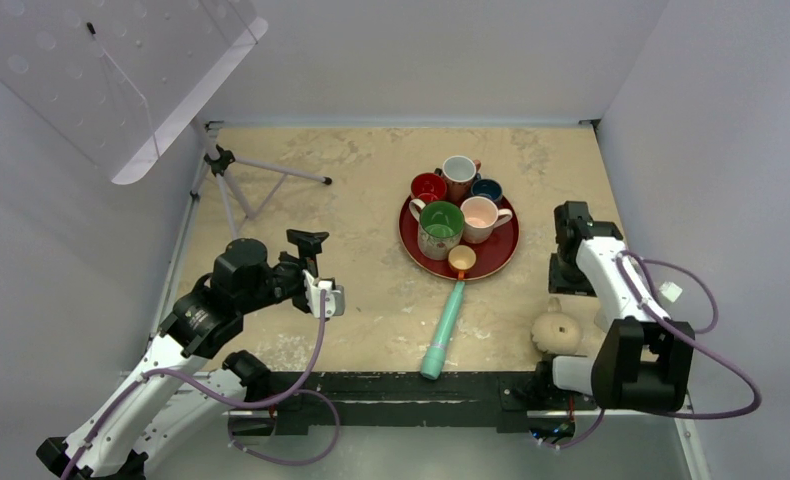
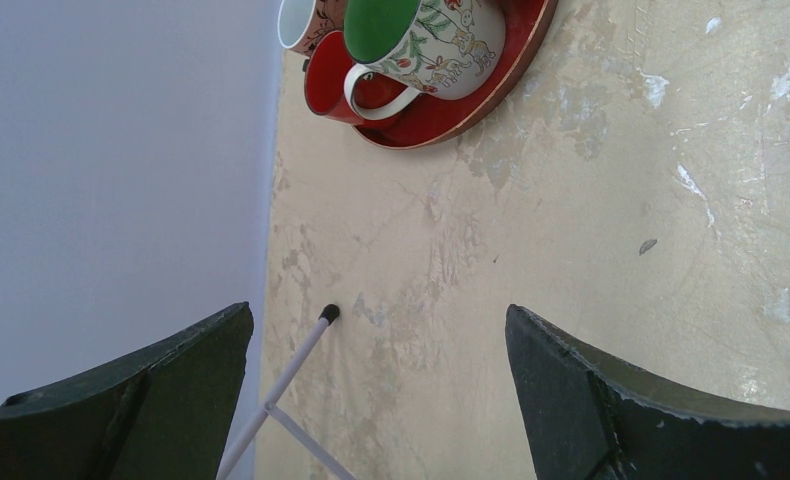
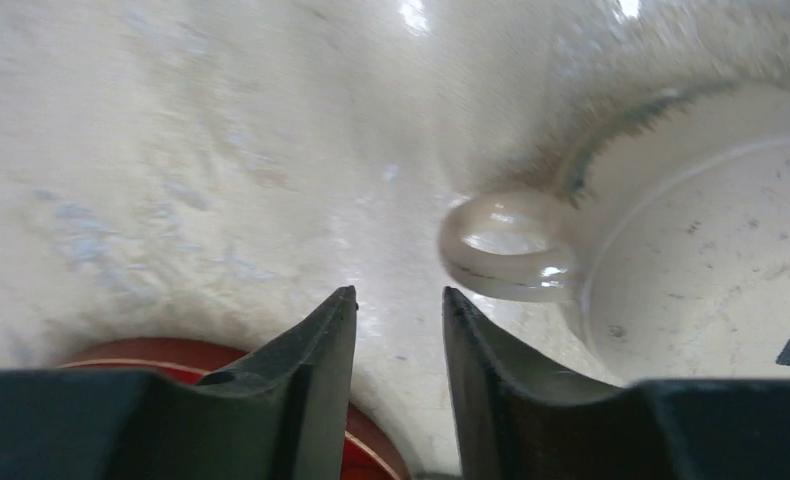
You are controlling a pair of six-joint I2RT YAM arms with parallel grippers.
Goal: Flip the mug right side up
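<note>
Top external: the rounded beige ceramic mug (image 1: 557, 333) sits base-up at four o'clock from the round red tray (image 1: 493, 262), near the sandy table's (image 1: 371, 300) right edge (bare tabletop to its left). The right claw (image 3: 396, 295) is narrowly parted and empty, and the left claw (image 2: 376, 312) is spread wide.

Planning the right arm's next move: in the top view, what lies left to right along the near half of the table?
left gripper → teal-handled tool → mug
</note>
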